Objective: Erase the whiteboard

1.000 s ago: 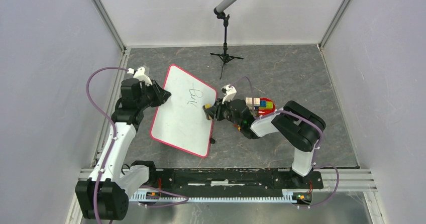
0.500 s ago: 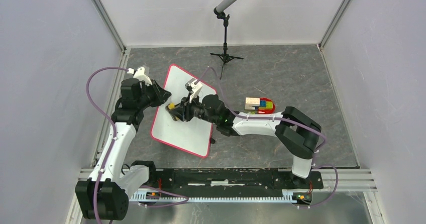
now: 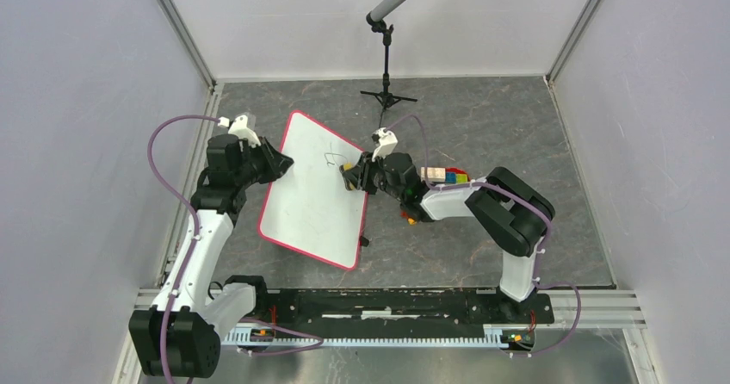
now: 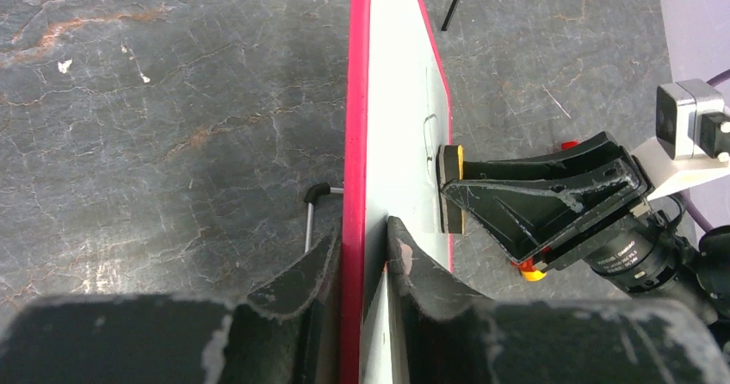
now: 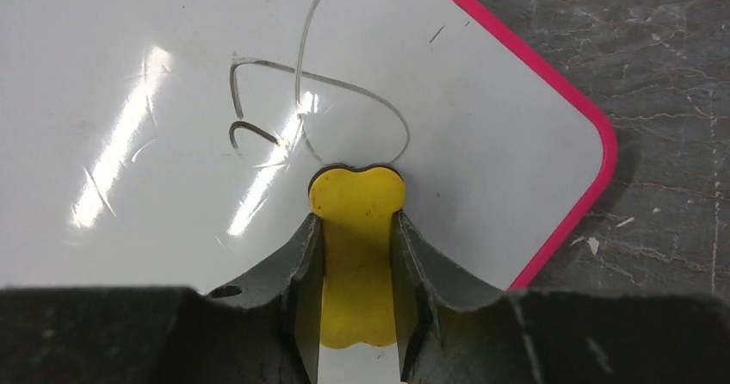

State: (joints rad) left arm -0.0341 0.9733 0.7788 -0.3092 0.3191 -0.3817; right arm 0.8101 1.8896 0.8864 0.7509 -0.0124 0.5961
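The whiteboard [image 3: 312, 190], white with a red-pink frame, stands tilted on the grey floor. My left gripper [image 3: 277, 167] is shut on its left edge; in the left wrist view the red frame [image 4: 355, 143] runs up between the fingers. My right gripper [image 3: 351, 177] is shut on a yellow eraser [image 5: 357, 229], which presses on the board near its right corner. Thin grey pen strokes [image 5: 293, 108] remain just above the eraser. The left wrist view shows the eraser [image 4: 449, 188] from the side, flat against the board.
A microphone on a black tripod [image 3: 387, 98] stands behind the board. A red dish with coloured blocks [image 3: 449, 178] sits right of the right gripper. Grey walls close in both sides.
The right gripper swept the eraser left across the board, then came back to the right corner. Most of the black handwriting is gone; only faint strokes are left. The left arm has not moved.
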